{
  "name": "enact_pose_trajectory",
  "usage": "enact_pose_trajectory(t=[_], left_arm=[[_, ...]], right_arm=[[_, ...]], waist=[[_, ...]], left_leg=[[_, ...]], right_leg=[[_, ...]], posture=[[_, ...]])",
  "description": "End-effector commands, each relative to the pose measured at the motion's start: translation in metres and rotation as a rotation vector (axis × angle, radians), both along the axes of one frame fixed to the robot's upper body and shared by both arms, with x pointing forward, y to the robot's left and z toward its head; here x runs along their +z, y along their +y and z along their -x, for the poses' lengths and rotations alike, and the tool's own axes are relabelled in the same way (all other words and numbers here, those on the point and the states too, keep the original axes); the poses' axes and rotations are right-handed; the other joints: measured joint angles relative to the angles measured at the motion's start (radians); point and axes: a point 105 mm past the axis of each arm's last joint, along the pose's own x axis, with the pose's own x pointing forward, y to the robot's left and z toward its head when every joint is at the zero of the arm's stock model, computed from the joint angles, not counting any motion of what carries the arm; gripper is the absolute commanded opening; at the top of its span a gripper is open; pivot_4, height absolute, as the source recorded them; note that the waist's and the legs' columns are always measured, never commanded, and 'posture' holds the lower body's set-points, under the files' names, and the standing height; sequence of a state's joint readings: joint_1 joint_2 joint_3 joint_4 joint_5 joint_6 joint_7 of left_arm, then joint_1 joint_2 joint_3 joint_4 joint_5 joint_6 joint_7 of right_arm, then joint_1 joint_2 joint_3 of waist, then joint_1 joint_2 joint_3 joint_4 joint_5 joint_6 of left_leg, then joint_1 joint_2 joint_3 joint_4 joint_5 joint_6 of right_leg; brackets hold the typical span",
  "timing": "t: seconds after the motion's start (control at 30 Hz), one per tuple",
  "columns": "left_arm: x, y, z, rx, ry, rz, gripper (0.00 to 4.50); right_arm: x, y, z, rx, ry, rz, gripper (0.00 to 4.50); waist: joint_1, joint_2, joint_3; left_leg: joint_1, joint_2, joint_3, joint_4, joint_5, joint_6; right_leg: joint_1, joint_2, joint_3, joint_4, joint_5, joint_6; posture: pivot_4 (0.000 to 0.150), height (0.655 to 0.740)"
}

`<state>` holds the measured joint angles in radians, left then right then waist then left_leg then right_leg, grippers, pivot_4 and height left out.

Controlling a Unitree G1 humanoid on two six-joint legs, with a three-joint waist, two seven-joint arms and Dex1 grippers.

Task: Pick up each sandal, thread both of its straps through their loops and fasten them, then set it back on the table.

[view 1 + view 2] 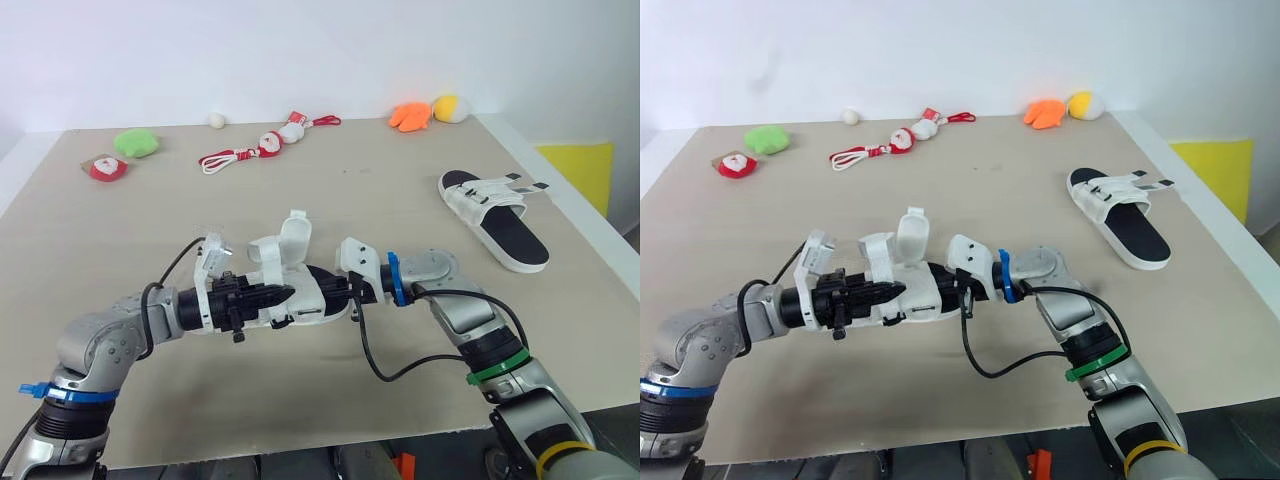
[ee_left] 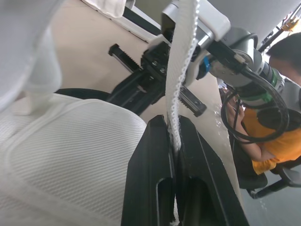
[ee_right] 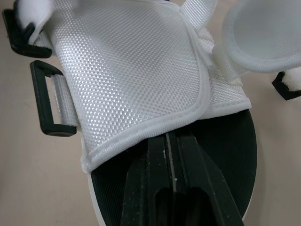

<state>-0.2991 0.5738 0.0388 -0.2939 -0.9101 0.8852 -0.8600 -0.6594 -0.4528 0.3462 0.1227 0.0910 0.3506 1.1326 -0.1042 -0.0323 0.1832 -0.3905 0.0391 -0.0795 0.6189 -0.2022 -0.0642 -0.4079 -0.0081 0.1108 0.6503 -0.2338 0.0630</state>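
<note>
Far edge of the table (image 1: 330, 190), left to right: red-and-white plush (image 1: 104, 167), green plush (image 1: 137, 143), white ball (image 1: 216, 120), red cord with small Santa figures (image 1: 262, 146), orange toy (image 1: 410, 117), yellow toy (image 1: 451, 108). All lie well apart from the work area, and nothing stands between the grippers and the sandals. Near sandal (image 1: 312, 285) sits at the table's near centre, between the two grippers. Its long axis runs left-right and its white flaps stand up, unfastened. Left gripper (image 1: 283, 294) comes in from the left end, fingers (image 2: 155, 155) clamped on a white strap (image 2: 181, 70). Right gripper (image 1: 350, 292) meets the right end, fingers (image 3: 155, 160) pressed together over the black footbed, tips under the mesh flap's edge; cannot tell whether anything is pinched. Second sandal (image 1: 493, 216) lies sole-down on the right of the table, its long axis on a diagonal from far-left to near-right, with loose straps splayed toward the right edge. A person in orange (image 2: 273, 136) is visible past the table.
</note>
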Motion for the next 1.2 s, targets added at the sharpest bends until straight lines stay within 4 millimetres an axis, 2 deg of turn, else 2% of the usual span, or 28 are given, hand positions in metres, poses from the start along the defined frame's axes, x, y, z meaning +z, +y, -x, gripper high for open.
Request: enact_pose_trajectory(t=[0.03,0.47,0.5,0.53,0.57,0.77,0.83,1.03,1.2], left_arm=[[-0.002,-0.006,0.010,-0.044,-0.009,-0.018,0.05],[-0.015,-0.004,0.013,-0.042,-0.015,-0.081,0.05],[-0.014,-0.004,0.013,-0.041,-0.016,-0.079,0.60],[-0.013,-0.003,0.013,-0.043,-0.016,-0.076,0.73],[-0.012,-0.003,0.014,-0.047,-0.017,-0.074,1.09],[-0.004,0.007,0.017,-0.031,-0.041,-0.083,3.80],[0.000,0.013,0.018,-0.010,-0.050,-0.085,4.42],[0.012,0.037,0.033,0.042,-0.032,-0.072,4.42],[0.001,0.051,0.060,0.008,0.067,-0.110,4.42]], right_arm=[[-0.007,-0.002,-0.002,-0.014,0.019,0.027,0.00],[-0.007,-0.001,-0.001,-0.014,0.019,0.024,0.00],[-0.007,-0.001,-0.001,-0.013,0.020,0.024,0.00],[-0.007,-0.001,-0.001,-0.013,0.020,0.024,0.00],[-0.007,-0.001,-0.001,-0.013,0.020,0.024,0.00],[-0.007,-0.001,-0.001,-0.014,0.021,0.023,0.00],[-0.008,-0.002,0.000,-0.014,0.023,0.023,0.00],[-0.009,-0.002,0.001,-0.010,0.030,0.025,0.00],[-0.011,0.000,0.002,0.000,0.037,0.026,0.00]], waist=[[0.000,0.000,0.000],[0.000,0.000,0.000],[0.000,0.000,0.000],[0.001,0.000,0.000],[0.001,0.000,0.000],[0.002,0.000,0.000],[0.002,0.000,0.000],[0.001,0.000,0.000],[0.002,0.000,0.000]], left_leg=[[0.000,0.000,0.000,0.000,0.000,0.000],[0.000,0.001,0.000,0.000,0.000,0.000],[0.000,0.001,0.000,0.000,0.000,0.000],[0.000,0.001,0.000,0.000,0.000,0.000],[0.000,0.001,0.000,0.000,0.000,0.000],[0.000,0.001,0.000,0.000,0.000,0.000],[0.000,0.001,0.000,0.000,0.000,0.000],[-0.001,0.001,0.000,0.000,0.000,0.000],[-0.001,0.003,0.001,-0.001,-0.001,-0.001]], right_leg=[[0.000,0.000,0.000,0.000,0.000,0.000],[-0.001,0.001,0.000,0.000,-0.001,-0.002],[-0.001,0.001,0.000,0.000,-0.001,-0.002],[-0.001,0.001,0.000,0.000,-0.001,-0.002],[-0.001,0.001,0.000,0.000,-0.002,-0.003],[0.000,0.001,0.000,0.000,-0.002,-0.003],[-0.001,0.001,0.000,0.000,-0.002,-0.003],[-0.001,0.001,0.000,0.000,-0.002,-0.004],[-0.002,0.002,0.000,0.000,-0.003,-0.006]], posture=[[0.150,0.7400],[0.150,0.7400],[0.150,0.7400],[0.150,0.7400],[0.150,0.7400],[0.150,0.7400],[0.150,0.7400],[0.150,0.7400],[0.150,0.7400]])
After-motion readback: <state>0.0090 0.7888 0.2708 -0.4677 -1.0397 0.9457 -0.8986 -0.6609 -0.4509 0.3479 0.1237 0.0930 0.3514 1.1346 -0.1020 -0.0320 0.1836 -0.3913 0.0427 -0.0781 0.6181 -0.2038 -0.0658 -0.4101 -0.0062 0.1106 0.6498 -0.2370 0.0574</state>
